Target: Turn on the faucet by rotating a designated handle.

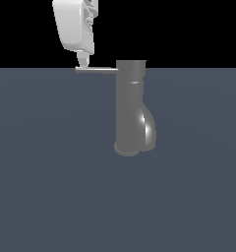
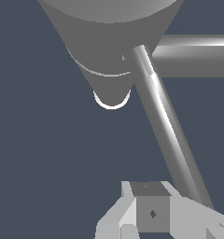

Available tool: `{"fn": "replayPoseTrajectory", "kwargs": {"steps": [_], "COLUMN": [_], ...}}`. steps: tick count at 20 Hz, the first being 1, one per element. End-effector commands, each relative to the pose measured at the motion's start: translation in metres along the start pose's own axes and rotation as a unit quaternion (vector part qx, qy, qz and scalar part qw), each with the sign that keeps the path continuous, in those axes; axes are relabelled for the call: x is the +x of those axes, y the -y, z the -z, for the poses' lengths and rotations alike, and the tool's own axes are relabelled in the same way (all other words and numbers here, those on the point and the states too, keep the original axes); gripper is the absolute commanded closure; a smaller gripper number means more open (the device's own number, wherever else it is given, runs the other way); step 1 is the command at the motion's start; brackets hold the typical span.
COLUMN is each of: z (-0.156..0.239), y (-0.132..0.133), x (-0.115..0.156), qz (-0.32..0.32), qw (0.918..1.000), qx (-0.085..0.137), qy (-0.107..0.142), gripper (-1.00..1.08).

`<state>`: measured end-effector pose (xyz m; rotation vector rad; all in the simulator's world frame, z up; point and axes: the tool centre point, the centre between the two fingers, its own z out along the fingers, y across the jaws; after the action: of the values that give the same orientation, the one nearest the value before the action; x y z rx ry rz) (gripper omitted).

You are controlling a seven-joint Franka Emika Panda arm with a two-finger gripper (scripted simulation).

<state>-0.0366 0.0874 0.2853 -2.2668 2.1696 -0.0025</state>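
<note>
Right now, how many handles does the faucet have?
1. The handle sticks out level from the top of the faucet toward the exterior view's left, just under the claw. Another could hide behind the column.

Faucet (image 1: 131, 106) glossy dark grey, white highlight on spout bulge. Handle (image 1: 96, 70) lighter grey metal, bright streak along rod. Gripper (image 1: 83, 62) white. Floor (image 1: 51, 172) flat slate blue, backdrop (image 1: 189, 29) black.

Flat dim render, sharp; bright glare streak on faucet (image 1: 148, 129).
</note>
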Motion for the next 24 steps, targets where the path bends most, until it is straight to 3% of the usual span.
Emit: {"fn": "replayPoseTrajectory", "kwargs": {"steps": [1, 11, 13, 24], "z": [0.000, 0.000, 0.000, 0.000], "y": [-0.009, -0.039, -0.035, -0.061], "x": [0.001, 0.003, 0.002, 0.031], "qz": [0.000, 0.000, 0.000, 0.000], "qw": [1.0000, 1.0000, 1.0000, 1.0000], "qx": [-0.002, -0.002, 0.000, -0.001], "qy": [-0.001, -0.001, 0.000, 0.000], "gripper": [1.08, 1.08, 1.08, 1.08]}}
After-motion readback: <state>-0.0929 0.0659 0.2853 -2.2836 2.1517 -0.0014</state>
